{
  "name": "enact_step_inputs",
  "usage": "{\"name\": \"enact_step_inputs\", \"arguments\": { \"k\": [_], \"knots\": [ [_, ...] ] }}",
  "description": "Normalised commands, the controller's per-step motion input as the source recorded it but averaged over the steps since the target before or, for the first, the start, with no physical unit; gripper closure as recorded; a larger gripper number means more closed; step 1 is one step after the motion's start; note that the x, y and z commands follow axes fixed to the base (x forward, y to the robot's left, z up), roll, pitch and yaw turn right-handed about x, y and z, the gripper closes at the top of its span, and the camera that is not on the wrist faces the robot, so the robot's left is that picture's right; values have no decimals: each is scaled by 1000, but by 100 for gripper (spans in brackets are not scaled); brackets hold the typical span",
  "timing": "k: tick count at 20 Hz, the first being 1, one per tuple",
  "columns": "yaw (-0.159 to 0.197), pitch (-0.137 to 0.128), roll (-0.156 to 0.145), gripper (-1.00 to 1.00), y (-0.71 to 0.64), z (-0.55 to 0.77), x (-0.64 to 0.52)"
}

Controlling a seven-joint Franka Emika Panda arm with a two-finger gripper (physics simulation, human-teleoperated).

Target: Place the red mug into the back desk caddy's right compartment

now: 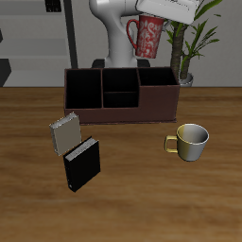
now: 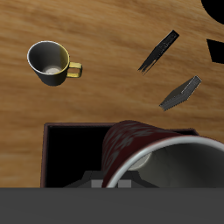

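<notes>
The red mug with its pale floral pattern hangs tilted in the air, held at its rim by my gripper. It is above the back of the dark brown desk caddy, over the large end compartment nearest the plant. In the wrist view the mug fills the foreground, its grey-white inside facing the camera, with the black compartment floor below it. My gripper is shut on the mug's rim.
A yellowish-cream mug stands in front of the caddy and also shows in the wrist view. Two books stand in front of the caddy's left part. A potted plant stands beside the caddy's end.
</notes>
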Motion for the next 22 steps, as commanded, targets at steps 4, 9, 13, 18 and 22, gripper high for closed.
{"name": "enact_step_inputs", "arguments": {
  "k": [4, 9, 13, 18, 22],
  "knots": [
    [9, 9, 8, 100, 264, 143, -156],
    [4, 25, -1, 100, 198, 62, -23],
    [-16, 28, 13, 100, 223, 14, 3],
    [-67, 23, 16, 100, 180, 1, 7],
    [-42, 19, 18, 100, 142, -11, 67]
  ]
}}
